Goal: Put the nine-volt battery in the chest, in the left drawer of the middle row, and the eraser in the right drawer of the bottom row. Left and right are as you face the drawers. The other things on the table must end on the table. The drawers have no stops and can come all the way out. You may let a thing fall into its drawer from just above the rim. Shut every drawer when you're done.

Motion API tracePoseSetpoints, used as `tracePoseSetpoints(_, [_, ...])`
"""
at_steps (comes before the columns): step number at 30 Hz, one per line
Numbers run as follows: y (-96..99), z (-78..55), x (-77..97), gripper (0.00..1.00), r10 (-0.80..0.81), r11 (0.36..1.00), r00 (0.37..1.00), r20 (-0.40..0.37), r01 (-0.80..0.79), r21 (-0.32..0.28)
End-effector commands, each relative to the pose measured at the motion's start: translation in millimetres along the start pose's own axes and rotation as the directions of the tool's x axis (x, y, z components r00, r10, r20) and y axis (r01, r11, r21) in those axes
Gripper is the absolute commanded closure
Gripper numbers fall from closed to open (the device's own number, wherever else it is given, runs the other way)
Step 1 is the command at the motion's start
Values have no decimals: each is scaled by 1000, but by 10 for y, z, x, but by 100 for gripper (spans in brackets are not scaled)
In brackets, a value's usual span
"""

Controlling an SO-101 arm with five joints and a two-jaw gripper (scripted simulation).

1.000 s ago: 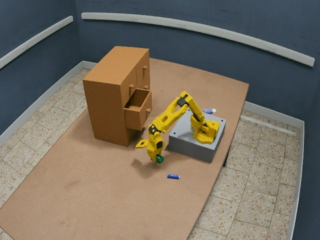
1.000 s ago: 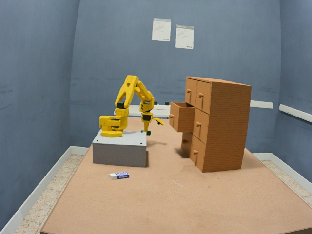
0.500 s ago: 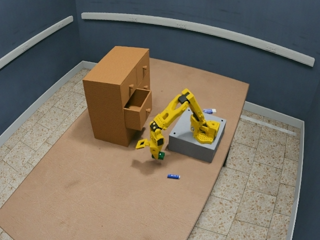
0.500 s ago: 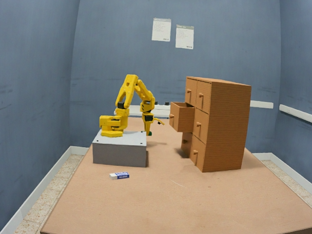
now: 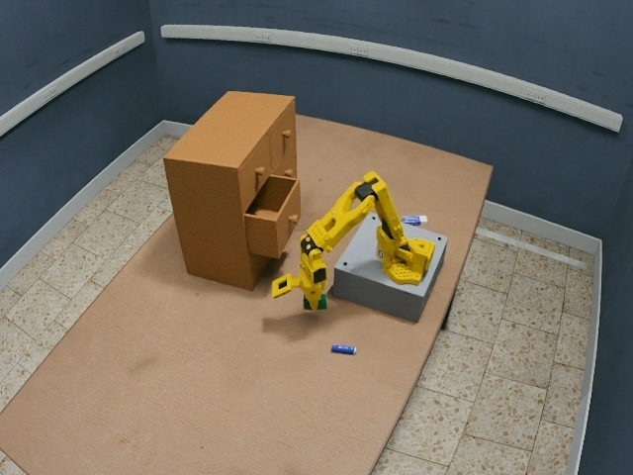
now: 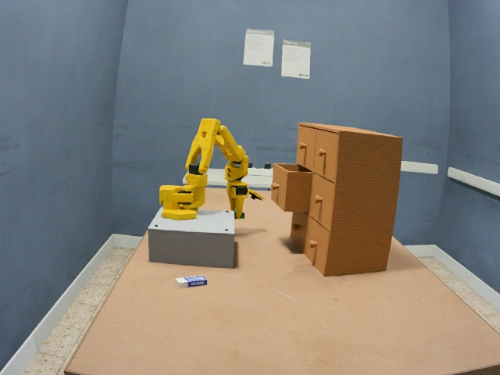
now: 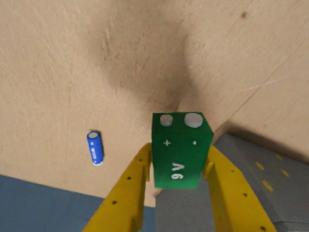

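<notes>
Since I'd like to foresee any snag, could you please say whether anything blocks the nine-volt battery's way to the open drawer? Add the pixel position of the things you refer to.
Nothing visible stands between the nine-volt battery (image 5: pixel 321 302) (image 6: pixel 242 215) (image 7: pixel 180 155) and the open drawer (image 5: pixel 262 235) (image 6: pixel 296 191).

Nine-volt battery (image 5: pixel 321 302) (image 6: pixel 241 215) (image 7: pixel 179 157), in fingers (image 5: pixel 313 295) (image 6: pixel 239 208), turned and slightly nearer chest (image 5: pixel 209 215) (image 6: pixel 363 201).
</notes>
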State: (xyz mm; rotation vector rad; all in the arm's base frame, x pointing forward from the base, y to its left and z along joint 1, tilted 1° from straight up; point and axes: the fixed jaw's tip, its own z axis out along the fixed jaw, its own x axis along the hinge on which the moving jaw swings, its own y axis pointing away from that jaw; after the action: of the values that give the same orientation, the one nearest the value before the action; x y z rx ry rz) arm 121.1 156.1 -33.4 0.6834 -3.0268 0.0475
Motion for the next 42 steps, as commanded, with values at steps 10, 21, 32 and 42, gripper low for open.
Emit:
tracePoseSetpoints(10, [-120,-35,54,100,-259,966,965,34,259,-8])
tracePoseSetpoints(21, [-158,-31,83,100,-331,943,943,34,331,-5])
tracePoseSetpoints(32, [-245,-31,92,100,-289,957,957,34,289,-7])
tracePoseSetpoints(42, [-646,-19,207,100,-71,997,997,31,72,-18])
